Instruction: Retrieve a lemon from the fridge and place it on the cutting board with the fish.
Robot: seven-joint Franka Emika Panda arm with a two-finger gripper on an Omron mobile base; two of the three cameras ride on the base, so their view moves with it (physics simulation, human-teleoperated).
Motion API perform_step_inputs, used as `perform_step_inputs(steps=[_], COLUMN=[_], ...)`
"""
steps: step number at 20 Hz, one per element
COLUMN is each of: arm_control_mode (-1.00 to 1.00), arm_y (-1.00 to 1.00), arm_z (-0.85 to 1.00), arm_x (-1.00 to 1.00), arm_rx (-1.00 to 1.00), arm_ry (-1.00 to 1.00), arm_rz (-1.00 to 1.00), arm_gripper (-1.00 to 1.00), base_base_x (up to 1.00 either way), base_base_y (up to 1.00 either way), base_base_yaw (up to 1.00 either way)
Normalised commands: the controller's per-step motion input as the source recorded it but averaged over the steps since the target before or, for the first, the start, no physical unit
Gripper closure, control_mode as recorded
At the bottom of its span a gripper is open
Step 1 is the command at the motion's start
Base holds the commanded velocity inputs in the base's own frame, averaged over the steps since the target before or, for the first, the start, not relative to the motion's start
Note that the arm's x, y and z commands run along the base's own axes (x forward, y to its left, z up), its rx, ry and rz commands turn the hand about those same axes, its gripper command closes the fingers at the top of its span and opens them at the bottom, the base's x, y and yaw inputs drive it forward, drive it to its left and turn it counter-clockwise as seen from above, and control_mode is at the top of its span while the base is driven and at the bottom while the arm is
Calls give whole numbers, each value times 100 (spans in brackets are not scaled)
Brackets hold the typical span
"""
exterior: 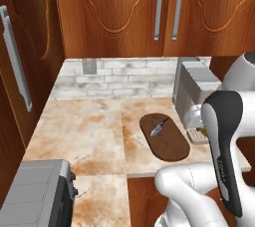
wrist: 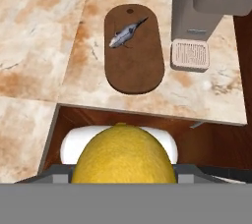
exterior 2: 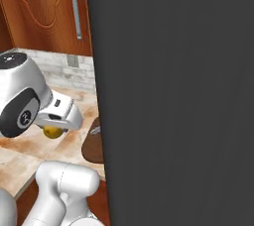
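One lemon (wrist: 123, 154), yellow, sits at the bottom of my hand view, large and close between the gripper (wrist: 123, 171) tips; I log the gripper as clamped on it, held off the counter's near edge, short of the board. My right base view shows the same lemon (exterior 2: 52, 131) as a small yellow bulge under the white hand, above the marbled counter (exterior 2: 30, 145). One cutting board (exterior: 165, 136), dark brown oval, lies near the counter's (exterior: 84, 131) front edge toward its right end; the hand view shows it whole, while the right base view gives me a sliver of it (exterior 2: 95, 143) beside the dark grey fridge (exterior 2: 178, 96) panel. One fish (exterior: 158, 128), silvery, rests on the board's far half. One grey coffee machine (exterior: 195, 96) stands just right of the board at the counter's right edge. One grey toaster (exterior: 37, 196) sits at the front-left corner in my left base view.
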Motion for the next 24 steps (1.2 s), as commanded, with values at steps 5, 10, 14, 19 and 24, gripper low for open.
perform_step_inputs(steps=[5,10,14,19,24], arm_control_mode=[-100,-100,-100,-100,-100], arm_y=[-5,0,-1,-27,-19], arm_z=[-66,-61,-55,-41,-23], arm_x=[70,52,54,60,54], arm_rx=[0,0,0,0,0], arm_ry=[0,-1,-7,0,0], arm_rz=[0,0,0,2,4], arm_gripper=[100,100,100,100,100], base_base_x=[0,0,0,0,0], base_base_y=[0,0,0,0,0], base_base_yaw=[0,0,0,0,0])
